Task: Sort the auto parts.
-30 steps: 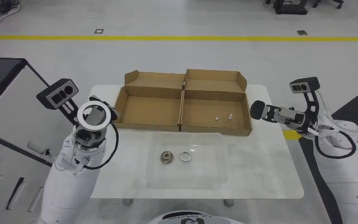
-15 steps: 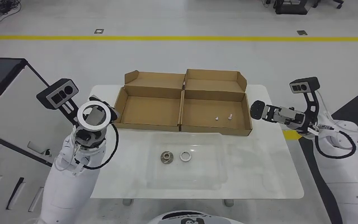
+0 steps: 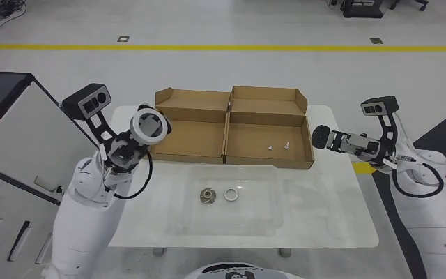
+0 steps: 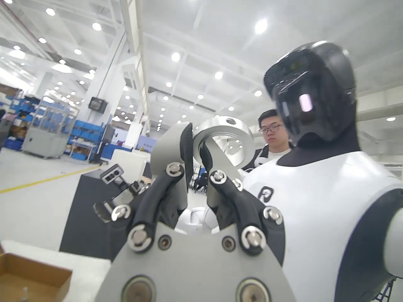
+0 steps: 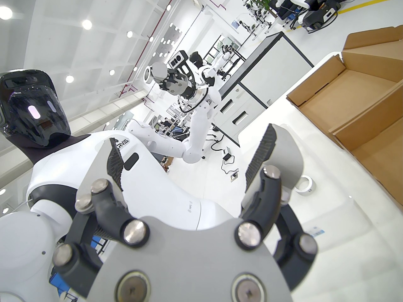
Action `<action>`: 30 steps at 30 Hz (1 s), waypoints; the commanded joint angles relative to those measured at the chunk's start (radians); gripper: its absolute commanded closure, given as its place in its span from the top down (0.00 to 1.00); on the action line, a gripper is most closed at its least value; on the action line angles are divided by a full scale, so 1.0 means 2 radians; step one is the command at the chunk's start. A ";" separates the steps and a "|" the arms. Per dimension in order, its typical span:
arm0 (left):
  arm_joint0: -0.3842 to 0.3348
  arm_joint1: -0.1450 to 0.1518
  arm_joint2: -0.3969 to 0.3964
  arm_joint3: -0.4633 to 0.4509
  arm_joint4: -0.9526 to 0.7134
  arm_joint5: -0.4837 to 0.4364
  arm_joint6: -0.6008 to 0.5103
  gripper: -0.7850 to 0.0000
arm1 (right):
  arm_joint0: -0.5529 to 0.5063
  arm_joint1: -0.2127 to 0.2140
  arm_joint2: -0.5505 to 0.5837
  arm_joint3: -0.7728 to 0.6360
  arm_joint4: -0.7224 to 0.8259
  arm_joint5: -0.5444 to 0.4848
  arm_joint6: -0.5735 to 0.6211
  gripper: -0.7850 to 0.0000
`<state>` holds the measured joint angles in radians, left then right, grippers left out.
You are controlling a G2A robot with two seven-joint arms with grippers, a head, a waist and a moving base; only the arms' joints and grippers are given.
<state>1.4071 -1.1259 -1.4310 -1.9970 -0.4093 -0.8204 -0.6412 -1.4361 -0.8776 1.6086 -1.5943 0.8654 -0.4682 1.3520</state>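
silver metal ring (image 3: 152, 126) is clamped in my left claw (image 4: 193, 147) near the left cardboard box (image 3: 185, 138); my right claw (image 5: 189, 149) hangs open.

2 bolts (image 3: 270, 147) in right box (image 3: 258, 136) (rear)

White bench (image 3: 327, 216): L cardboard box (image 3: 187, 137) & R cardboard box (image 3: 268, 143) touching, far edge; grey disc (image 3: 207, 197) beside white ring (image 3: 231, 196), mid-bench.
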 commanded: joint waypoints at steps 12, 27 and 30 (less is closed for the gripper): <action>-0.070 0.006 0.048 -0.001 0.199 0.106 -0.108 0.00 | 0.000 0.000 0.000 0.000 0.000 0.000 0.000 1.00; -0.186 -0.002 0.126 0.137 0.348 0.158 -0.096 0.00 | 0.000 0.000 0.000 0.000 0.000 0.000 0.000 1.00; -0.207 -0.004 0.142 0.170 0.395 0.158 -0.087 0.00 | 0.000 0.000 0.000 0.000 0.000 0.000 0.000 1.00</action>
<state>1.0082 -1.1335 -1.1585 -1.6827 0.3405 -0.5025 -0.8203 -1.4361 -0.8776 1.6086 -1.5943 0.8654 -0.4682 1.3520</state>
